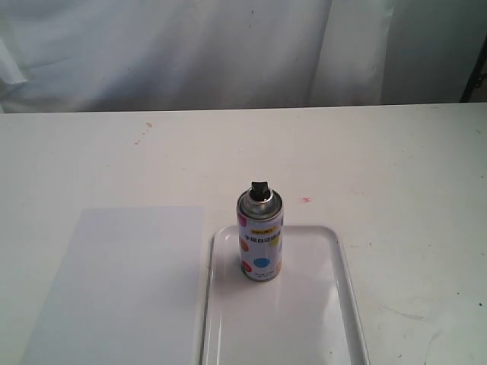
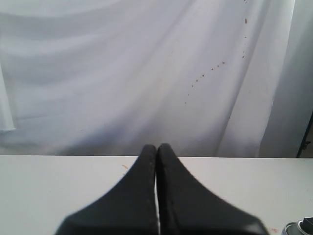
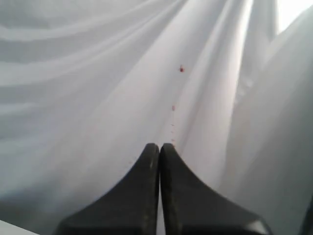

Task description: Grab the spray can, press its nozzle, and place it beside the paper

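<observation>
The spray can (image 1: pixel 260 239), white with coloured dots and a silver top, stands upright on the far left part of a glossy white tray (image 1: pixel 319 319). Its black nozzle (image 1: pixel 259 188) points up. The paper (image 1: pixel 122 285) lies flat on the table just left of the tray. Neither gripper shows in the exterior view. My left gripper (image 2: pixel 157 148) is shut with nothing in it, above the table; the can's silver top (image 2: pixel 299 228) peeks in at the corner of that view. My right gripper (image 3: pixel 160 147) is shut and empty, facing the white curtain.
A white curtain (image 1: pixel 228 46) hangs behind the table's far edge. Small reddish specks (image 1: pixel 142 133) mark the tabletop at the far left, and one (image 1: pixel 307 199) lies right of the can.
</observation>
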Robot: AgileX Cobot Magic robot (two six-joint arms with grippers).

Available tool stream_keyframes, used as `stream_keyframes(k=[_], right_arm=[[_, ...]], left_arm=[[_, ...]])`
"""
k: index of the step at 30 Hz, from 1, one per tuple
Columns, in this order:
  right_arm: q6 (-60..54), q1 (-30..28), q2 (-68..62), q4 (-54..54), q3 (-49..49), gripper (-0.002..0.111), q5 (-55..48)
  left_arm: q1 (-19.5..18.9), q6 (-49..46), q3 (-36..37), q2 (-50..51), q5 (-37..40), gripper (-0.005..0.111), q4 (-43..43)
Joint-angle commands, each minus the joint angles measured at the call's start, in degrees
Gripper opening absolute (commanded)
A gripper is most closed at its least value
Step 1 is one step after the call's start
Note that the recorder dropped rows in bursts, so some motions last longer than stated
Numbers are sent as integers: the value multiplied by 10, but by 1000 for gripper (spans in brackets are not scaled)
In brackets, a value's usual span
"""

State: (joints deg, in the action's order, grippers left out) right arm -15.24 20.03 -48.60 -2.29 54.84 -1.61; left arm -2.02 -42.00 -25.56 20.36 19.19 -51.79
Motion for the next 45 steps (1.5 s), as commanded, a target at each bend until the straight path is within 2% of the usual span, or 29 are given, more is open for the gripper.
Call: stream_keyframes(k=[1, 5, 10, 14, 16, 18, 22, 45], right_arm=[[23, -61, 24, 4, 2, 0, -31], [55, -100, 46, 4, 0, 0, -67], [152, -108, 107, 6, -18, 0, -152], [152, -108, 233, -2, -127, 0, -121], [152, -108, 306, -3, -209, 0, -87], [152, -94, 377, -3, -304, 0, -66], [152, -57, 416, -3, -418, 0, -18], [152, -46, 417, -3, -406, 0, -17]], left_arm=[[2, 0, 2, -3, -8, 0, -1], [2, 0, 2, -3, -17, 0, -1], [2, 13, 2, -3, -32, 0, -1], [18, 13, 7, -13, -11, 0, 8], [41, 15, 28, -27, -22, 0, 31], [55, 17, 62, -29, -43, 0, 14], [56, 16, 95, -28, -79, 0, 12], [56, 15, 95, -29, -57, 0, 12]])
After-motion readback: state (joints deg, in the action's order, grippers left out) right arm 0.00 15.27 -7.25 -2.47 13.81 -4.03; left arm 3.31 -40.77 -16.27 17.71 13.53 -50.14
